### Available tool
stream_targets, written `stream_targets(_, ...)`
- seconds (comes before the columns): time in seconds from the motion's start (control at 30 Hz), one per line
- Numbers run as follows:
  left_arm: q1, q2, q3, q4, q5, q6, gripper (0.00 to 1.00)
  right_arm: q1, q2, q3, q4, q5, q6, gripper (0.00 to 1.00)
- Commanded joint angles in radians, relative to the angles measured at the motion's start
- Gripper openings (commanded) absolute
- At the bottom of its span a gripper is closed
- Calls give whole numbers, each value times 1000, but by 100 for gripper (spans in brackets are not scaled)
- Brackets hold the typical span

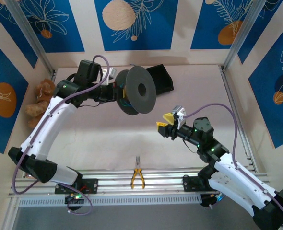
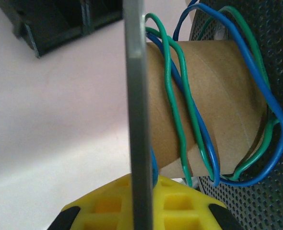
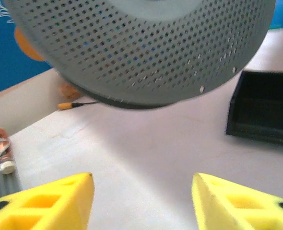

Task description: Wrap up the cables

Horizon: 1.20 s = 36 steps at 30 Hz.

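Green and blue cables (image 2: 201, 136) looped round cardboard core of spool (image 1: 140, 89), upper centre. Spool flange clamped by left gripper (image 2: 141, 203). Right gripper (image 3: 141, 191) spread apart, empty, centre right over table (image 1: 108, 139).

Black bin (image 1: 159, 79) at the far side of the tabletop (image 1: 108, 139); brown plush toy (image 1: 41, 98) at its left edge; yellow-handled pliers (image 1: 137, 176) on the near rail; orange-handled screwdriver (image 3: 76, 104) lying flat; small bottle (image 3: 0, 151); blue leaf-patterned wall panels (image 1: 132, 24).
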Motion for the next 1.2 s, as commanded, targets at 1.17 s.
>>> stream_targets(1.17, -292, 4, -271, -28, -1184, 339, 0, -38, 85, 183, -360, -24, 405, 99)
